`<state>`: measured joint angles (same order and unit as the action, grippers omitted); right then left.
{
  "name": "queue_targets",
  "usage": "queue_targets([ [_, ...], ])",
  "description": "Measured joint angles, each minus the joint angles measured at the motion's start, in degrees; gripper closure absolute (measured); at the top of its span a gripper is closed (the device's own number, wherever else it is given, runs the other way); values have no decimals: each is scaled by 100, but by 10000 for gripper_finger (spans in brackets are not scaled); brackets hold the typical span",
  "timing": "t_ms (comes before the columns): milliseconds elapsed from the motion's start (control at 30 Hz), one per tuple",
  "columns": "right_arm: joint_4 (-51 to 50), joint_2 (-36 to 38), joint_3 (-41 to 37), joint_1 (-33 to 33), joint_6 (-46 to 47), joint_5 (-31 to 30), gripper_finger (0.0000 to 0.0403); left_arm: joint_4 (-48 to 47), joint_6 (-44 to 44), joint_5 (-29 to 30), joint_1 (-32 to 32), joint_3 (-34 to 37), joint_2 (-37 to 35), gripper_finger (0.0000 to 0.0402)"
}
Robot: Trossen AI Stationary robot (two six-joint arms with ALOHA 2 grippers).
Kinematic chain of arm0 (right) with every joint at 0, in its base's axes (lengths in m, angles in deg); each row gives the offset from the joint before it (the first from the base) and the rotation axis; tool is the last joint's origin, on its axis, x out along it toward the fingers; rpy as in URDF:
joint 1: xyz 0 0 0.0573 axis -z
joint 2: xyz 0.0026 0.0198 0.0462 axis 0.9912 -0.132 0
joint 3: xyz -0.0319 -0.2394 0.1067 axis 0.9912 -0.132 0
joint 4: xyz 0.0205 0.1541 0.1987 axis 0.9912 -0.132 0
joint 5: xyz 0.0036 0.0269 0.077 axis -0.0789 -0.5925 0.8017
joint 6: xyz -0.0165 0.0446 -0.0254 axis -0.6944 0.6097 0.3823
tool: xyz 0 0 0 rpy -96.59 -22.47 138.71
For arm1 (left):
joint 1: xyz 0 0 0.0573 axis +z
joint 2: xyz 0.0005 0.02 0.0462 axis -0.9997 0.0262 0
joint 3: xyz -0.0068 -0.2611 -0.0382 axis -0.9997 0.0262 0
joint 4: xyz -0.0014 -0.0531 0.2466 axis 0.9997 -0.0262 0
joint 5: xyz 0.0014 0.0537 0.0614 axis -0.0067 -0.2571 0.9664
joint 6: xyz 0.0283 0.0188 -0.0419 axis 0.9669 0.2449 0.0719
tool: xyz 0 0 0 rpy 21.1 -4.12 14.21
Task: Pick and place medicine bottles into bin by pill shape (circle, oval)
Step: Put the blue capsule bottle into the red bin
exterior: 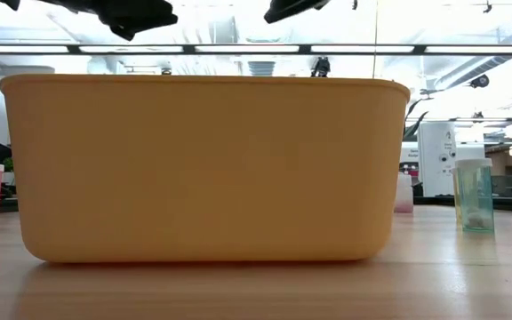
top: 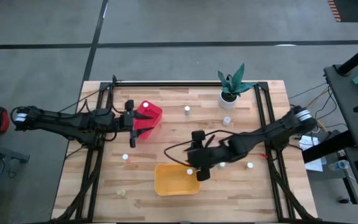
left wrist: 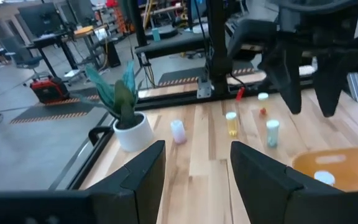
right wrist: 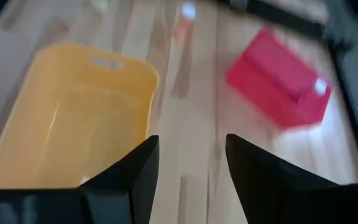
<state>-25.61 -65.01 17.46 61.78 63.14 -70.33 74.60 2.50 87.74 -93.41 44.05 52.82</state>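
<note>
- Two plastic tubs sit on the wooden desk [top: 104,186]: a red rectangular tub [top: 146,118] near the left hand [top: 131,124] and a wider yellow-orange tub [top: 175,179] just beside the right hand [top: 199,167]
- One small white-capped bottle [left wrist: 324,177] seems to lie in the yellow tub already
- Roughly six bottles wait on the boards, one [top: 186,110] beyond the red tub, so most sorting remains
- Both hands are parted and hold nothing

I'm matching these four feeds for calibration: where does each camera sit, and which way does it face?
High: overhead, straight down; both arms, yellow bin.
Low: tabletop height, level; yellow bin's wall, arms overhead.
Left wrist: past open left pincer toward the plant.
Right wrist: past open right pincer toward the red bin.
All four share the yellow bin.
</note>
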Motion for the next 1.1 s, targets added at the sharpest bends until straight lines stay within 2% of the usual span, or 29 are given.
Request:
queue_targets([
  [133, 1618, 695, -1220, 126, -655, 63, 225, 271, -117, -1, -2, 0, 188, 235],
  [267, 2655, 1345, -2235, 280, -957, 170, 225, 602, -281, -1, -2, 0, 452, 235],
  [433, 3733, 2161, -3321, 535, -1085, 555, 225, 1196, -759, 0, 2, -12, 919, 235],
  [700, 4960, 3173, -4639, 1033, -1206, 1008, 225, 1119, -1426, 72, 7, -644, 1852, 235],
  [867, 5293, 3612, -5143, 1249, -1214, 1024, 225, 414, -1640, 112, 57, -1398, 2446, 235],
  [1100, 5280, 4150, -5353, 1356, -1267, 1116, 225, -1477, -1668, 115, 289, -2878, 3363, 235],
])
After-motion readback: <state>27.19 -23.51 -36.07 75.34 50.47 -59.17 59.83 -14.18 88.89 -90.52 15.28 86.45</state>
